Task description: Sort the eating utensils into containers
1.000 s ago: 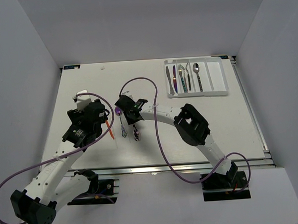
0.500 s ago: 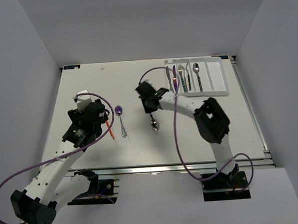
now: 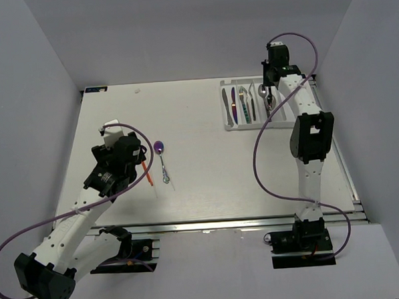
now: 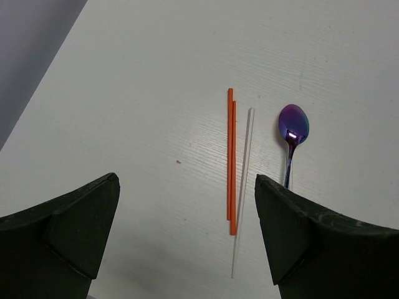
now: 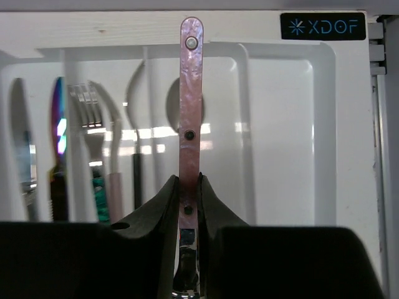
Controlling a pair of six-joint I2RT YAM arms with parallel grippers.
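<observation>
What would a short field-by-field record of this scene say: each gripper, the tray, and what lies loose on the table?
left gripper: open, above the orange chopsticks
right gripper: shut on pink-handled utensil, over the tray
tray contents: knives, forks
loose on table: orange chopsticks, pale chopstick, purple spoon

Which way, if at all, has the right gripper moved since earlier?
Yes: the right gripper went from beside the purple-bowled metal spoon, away and rightward, to over the white plastic cutlery tray, gripping a pink-handled utensil.
</observation>
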